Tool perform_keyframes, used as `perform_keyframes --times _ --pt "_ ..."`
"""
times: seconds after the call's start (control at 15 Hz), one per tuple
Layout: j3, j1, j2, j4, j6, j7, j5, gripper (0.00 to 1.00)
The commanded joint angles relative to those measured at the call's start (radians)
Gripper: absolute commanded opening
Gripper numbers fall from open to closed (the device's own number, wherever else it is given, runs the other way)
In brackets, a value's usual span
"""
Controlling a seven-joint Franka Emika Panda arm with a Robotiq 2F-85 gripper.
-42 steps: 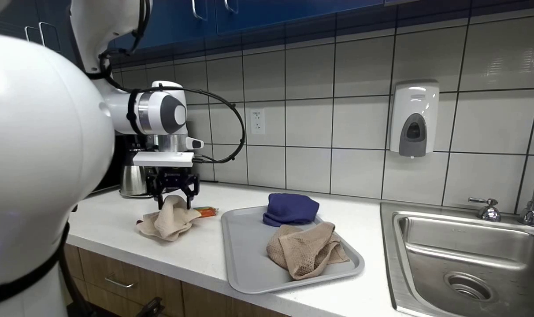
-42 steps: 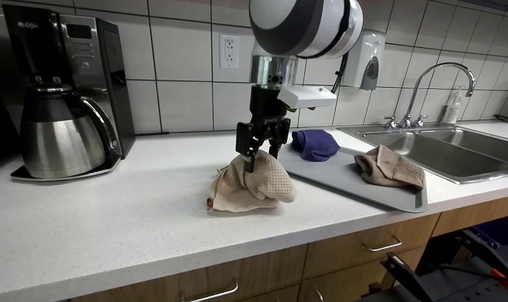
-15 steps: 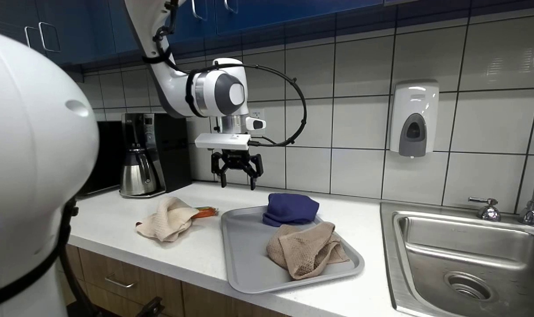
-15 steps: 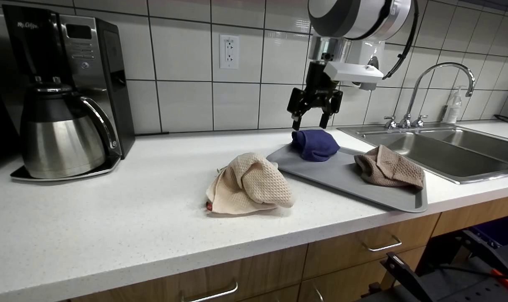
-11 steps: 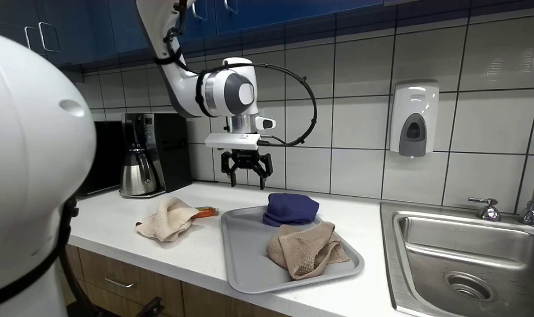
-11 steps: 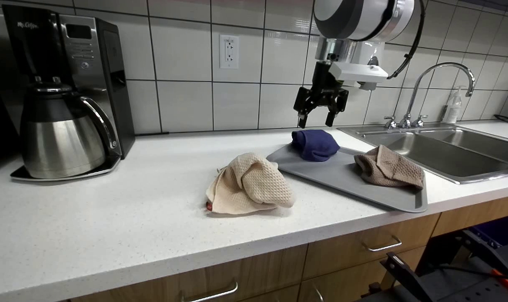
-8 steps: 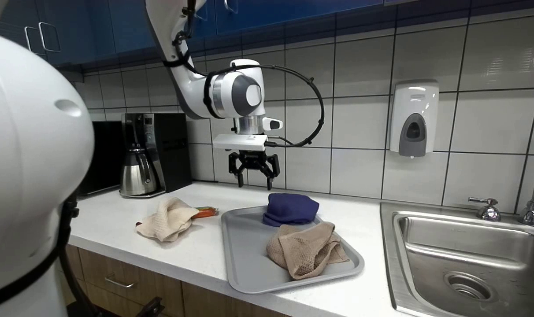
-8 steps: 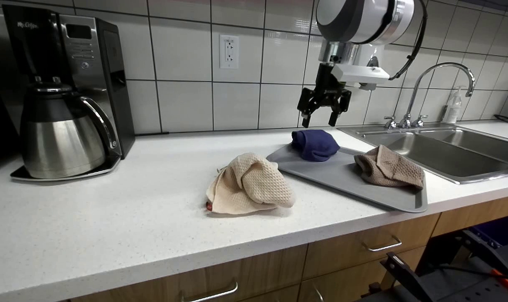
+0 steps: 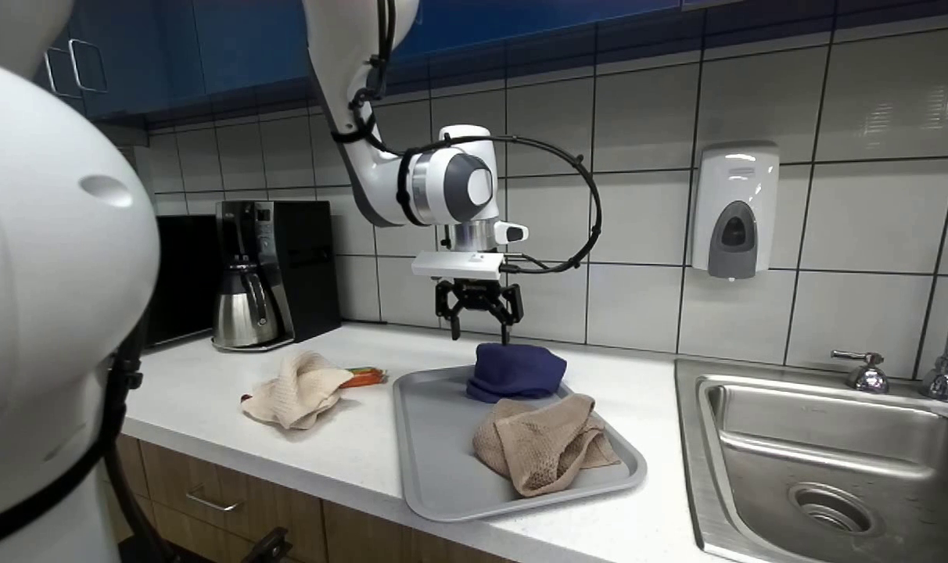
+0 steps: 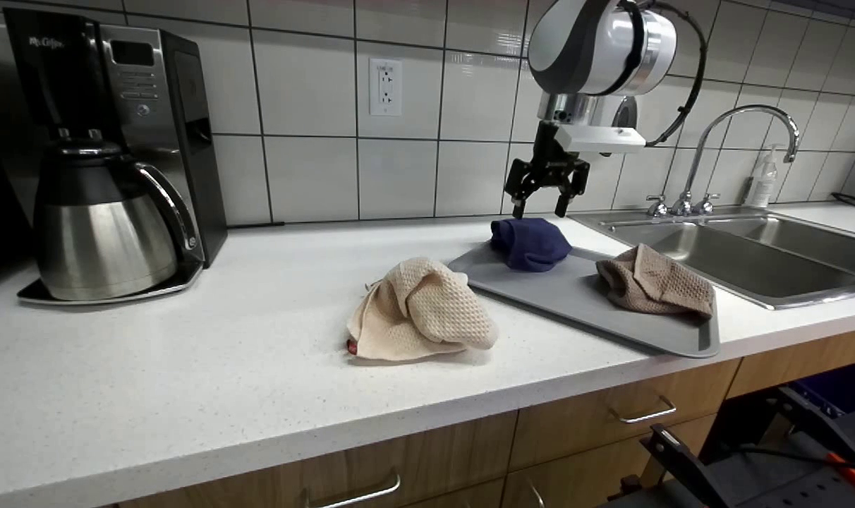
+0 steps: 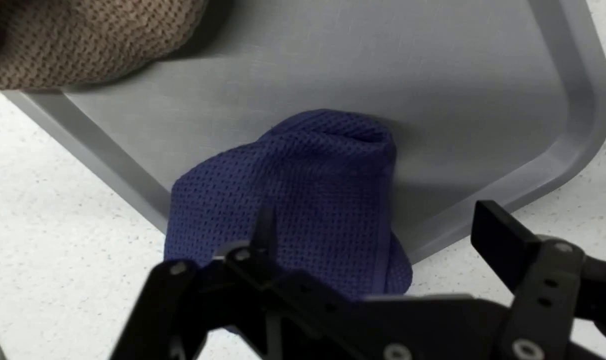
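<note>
My gripper (image 9: 480, 336) stands open with nothing between its fingers, just above and a little to one side of a folded dark blue cloth (image 9: 517, 371). The same cloth (image 10: 530, 244) lies on a grey tray (image 10: 575, 300) under the gripper (image 10: 540, 212) in an exterior view. From the wrist, one finger (image 11: 266, 230) overlaps the blue cloth (image 11: 303, 200), while the opposite finger (image 11: 503, 240) is over the tray's edge and counter. A brown cloth (image 9: 548, 446) lies crumpled nearer the tray's front. Whatever the blue and brown cloths may cover is hidden.
A beige cloth (image 10: 420, 310) sits on the white counter, with orange, carrot-like pieces (image 9: 364, 377) poking out from under it. A coffee maker (image 9: 298, 266) stands against the tiled wall. Beyond the tray is a steel sink (image 9: 826, 469) with a faucet (image 10: 741, 116).
From around the beige cloth, my open gripper has risen and moved across to the blue cloth. Over the last half second it has lowered slightly. The cloths on the tray have not moved.
</note>
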Motion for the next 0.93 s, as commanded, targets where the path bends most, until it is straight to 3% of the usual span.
perform_keyframes --times 0.0,0.87 --pt "0.006 -0.028 0.086 0.099 -0.002 -0.03 -0.013 1.0" --pt "0.007 -0.066 0.293 0.316 -0.018 -0.037 -0.014 1.0"
